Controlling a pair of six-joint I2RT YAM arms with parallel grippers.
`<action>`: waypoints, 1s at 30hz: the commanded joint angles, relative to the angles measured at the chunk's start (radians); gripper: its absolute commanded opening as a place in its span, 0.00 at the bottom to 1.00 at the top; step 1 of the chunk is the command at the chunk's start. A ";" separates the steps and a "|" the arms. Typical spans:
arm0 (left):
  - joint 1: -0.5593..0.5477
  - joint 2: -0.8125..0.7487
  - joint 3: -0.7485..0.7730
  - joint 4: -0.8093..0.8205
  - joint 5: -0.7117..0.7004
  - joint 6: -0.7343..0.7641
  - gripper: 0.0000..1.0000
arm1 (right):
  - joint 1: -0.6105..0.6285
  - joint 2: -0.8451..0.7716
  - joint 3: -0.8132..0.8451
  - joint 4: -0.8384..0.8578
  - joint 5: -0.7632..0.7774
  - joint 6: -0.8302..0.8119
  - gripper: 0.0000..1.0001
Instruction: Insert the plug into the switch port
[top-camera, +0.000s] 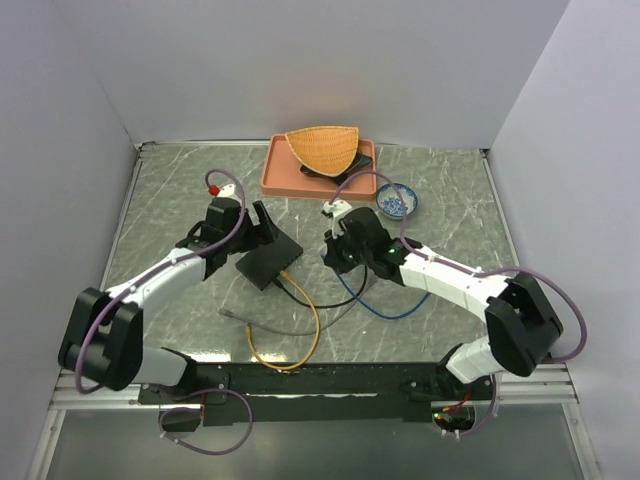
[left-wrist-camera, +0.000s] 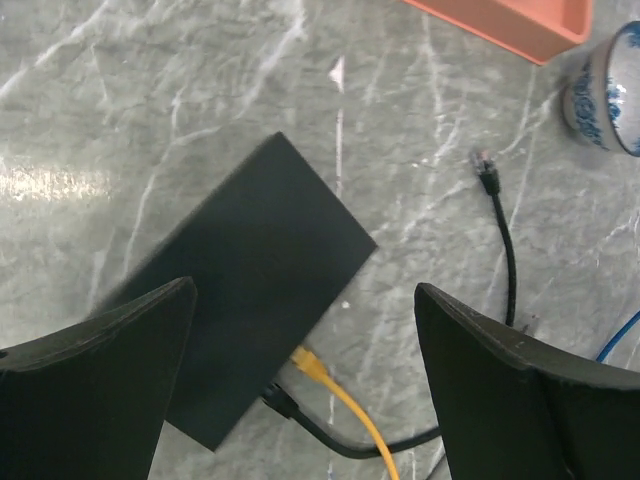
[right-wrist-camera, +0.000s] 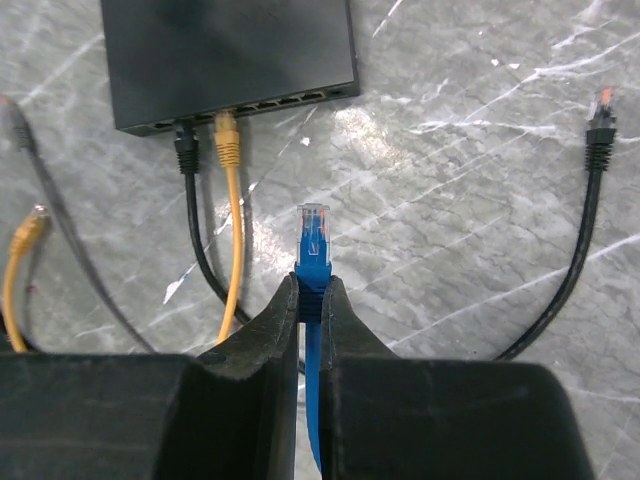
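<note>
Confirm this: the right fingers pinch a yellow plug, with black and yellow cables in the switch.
Wrong colour: the right fingers pinch a blue plug, per the right wrist view. The black cable and yellow cable do sit in the switch.

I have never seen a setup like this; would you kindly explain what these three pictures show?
Two robot arms stand at a grey table. One picture looks down from above; the other two come from a camera on each wrist. The left tool hangs open over the switch, a flat black box with a yellow cable and a black cable plugged in. The right tool is shut on the blue plug, aimed at the switch's sockets. A loose black cable, an orange tray holding a wicker basket, and a small bowl lie nearby.
</note>
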 joint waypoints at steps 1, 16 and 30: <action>0.096 0.082 0.021 0.137 0.234 0.048 0.96 | 0.044 0.042 0.058 0.003 0.075 -0.026 0.00; 0.311 0.329 0.114 0.228 0.479 0.079 0.96 | 0.058 0.176 0.106 0.031 0.097 -0.029 0.00; 0.327 0.510 0.177 0.261 0.674 0.087 0.98 | 0.185 0.400 0.251 -0.011 0.333 -0.068 0.00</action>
